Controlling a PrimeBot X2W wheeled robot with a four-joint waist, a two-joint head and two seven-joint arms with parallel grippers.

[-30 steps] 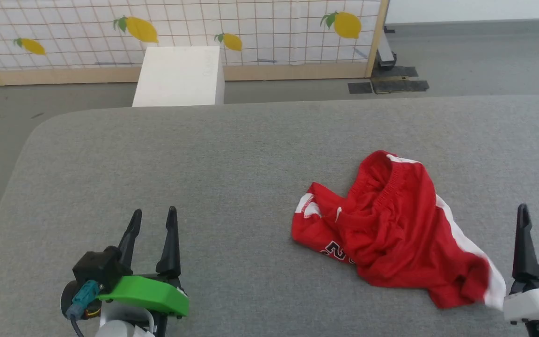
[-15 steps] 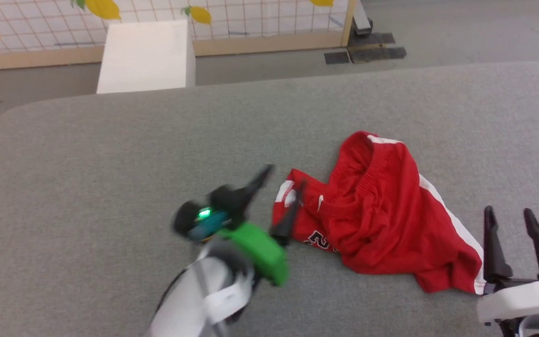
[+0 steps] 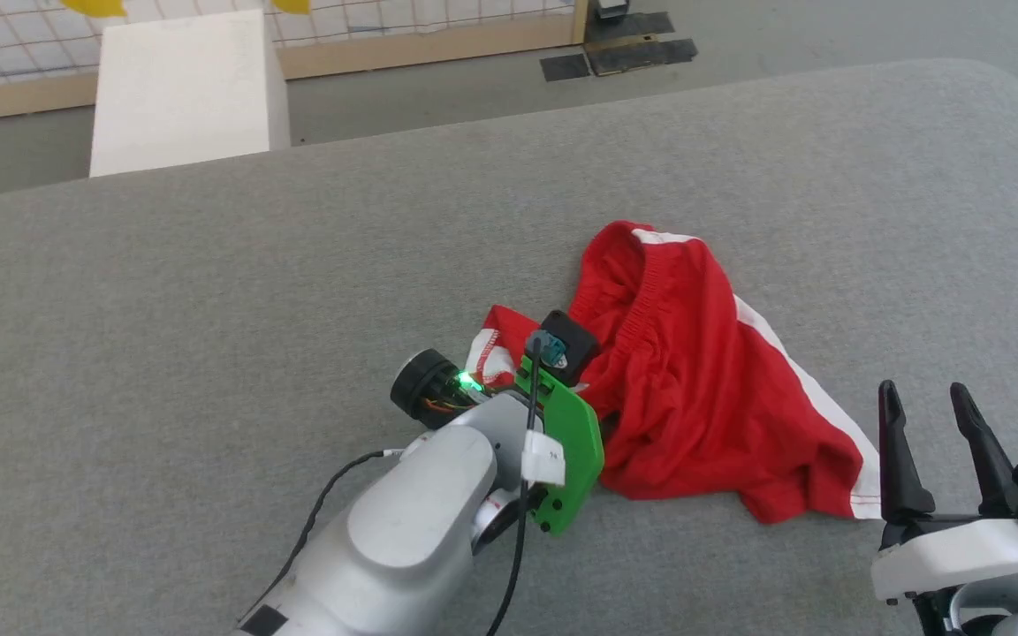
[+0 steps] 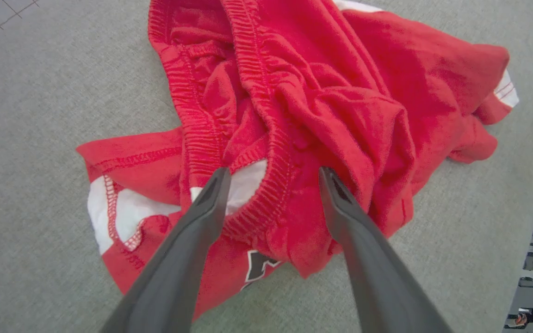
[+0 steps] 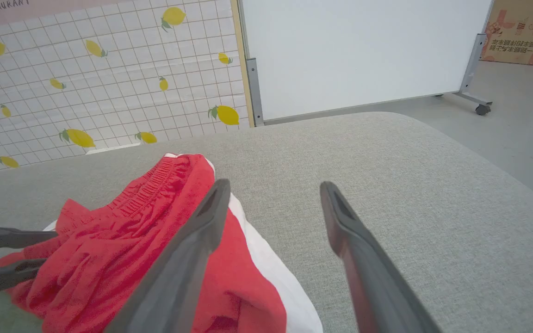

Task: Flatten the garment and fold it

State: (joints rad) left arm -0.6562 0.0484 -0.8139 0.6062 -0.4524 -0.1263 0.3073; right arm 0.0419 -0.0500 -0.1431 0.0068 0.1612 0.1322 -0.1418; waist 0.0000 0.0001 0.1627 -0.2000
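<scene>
Garment (image 3: 695, 371) lay crumpled in a loose heap on the grey fabric-covered tabletop (image 3: 208, 291), right of the middle and well clear of the far edge. Its elastic waistband was bunched and folded over on the far side; a white stripe ran down the side facing the right edge. Part of a black numeral outlined in white showed at the near left side in the left wrist view. Left claw (image 4: 272, 172) was open, reaching down over the garment's left part, with its two fingers straddling a fold of the waistband. Could not tell whether the tips pressed into the cloth. Right claw (image 3: 923, 396) was open and held nothing, fingers pointing toward the far edge, just beside the garment's near right corner where the white stripe ended. A white box (image 3: 182, 88) stood on the floor beyond the far edge, before a lemon-patterned panel (image 5: 86, 92).
</scene>
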